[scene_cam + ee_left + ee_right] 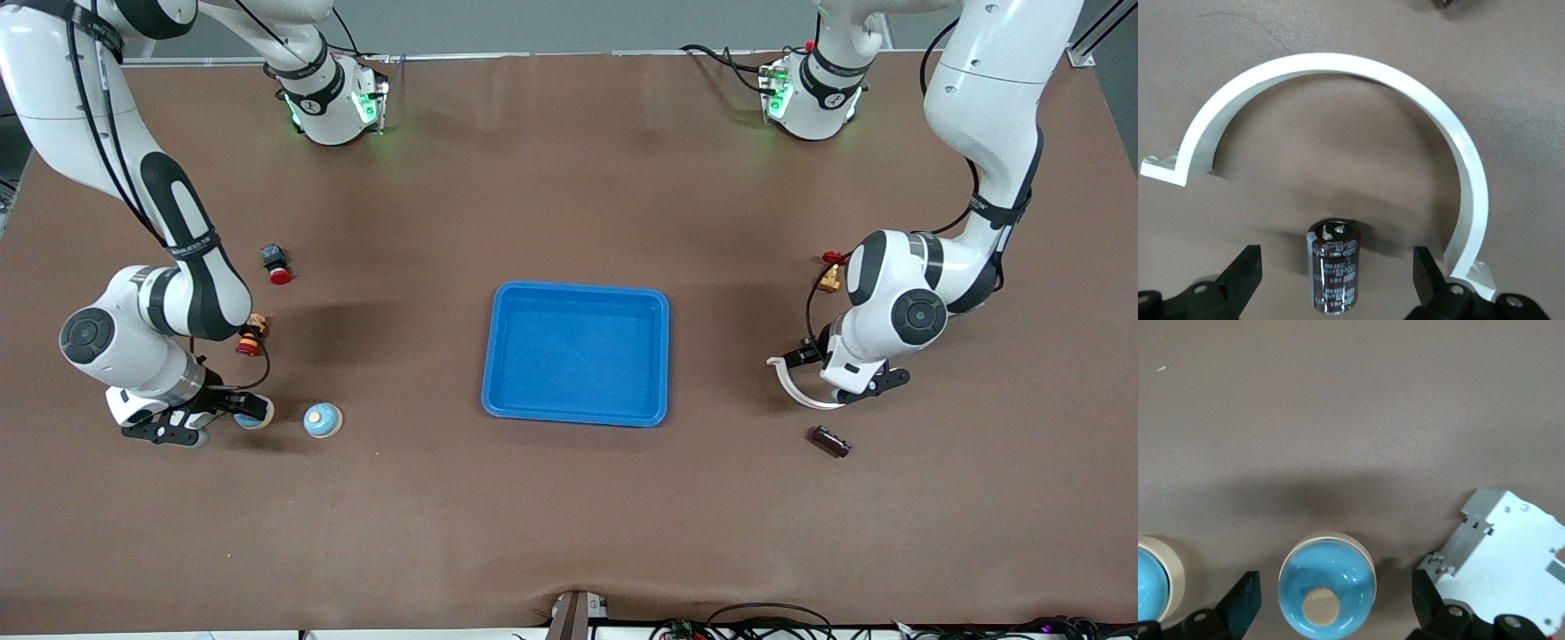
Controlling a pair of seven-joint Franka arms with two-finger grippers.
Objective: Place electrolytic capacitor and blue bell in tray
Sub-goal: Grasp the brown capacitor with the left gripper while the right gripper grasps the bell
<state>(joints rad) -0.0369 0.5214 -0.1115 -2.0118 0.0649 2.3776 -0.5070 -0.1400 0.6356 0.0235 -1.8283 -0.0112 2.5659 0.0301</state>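
While both task items lie on the bench and the tray [576, 353] holds nothing, I judge the step in hand to be the first reach, on both sides at once.

Electrolytic capacitor [830, 441]: on its side toward the left arm's end of the bench, nearer the front camera than the white curved bracket [794, 384], well apart from the tray. My left gripper [1335, 267] hangs over it, fingers released, one to each side of the can, not touching it.

Blue bell [1327, 593]: my right gripper [1331, 597] is over one blue dome with fingers spread wide, nothing held. A second blue dome [1150, 580] sits just beside it.

Next move, as I judge it: lower each gripper straight down, clench across the body, lift, carry to the tray. The capacitor is a smooth cylinder and may roll; the dome may slip from the fingers.

View differences: the right wrist view shows a white breaker block [1501, 550] close to one finger, which the front view hides under the arm. The left wrist view shows the capacitor's terminals and printed sleeve. Only the front view shows the tray and the red-capped button [276, 263].
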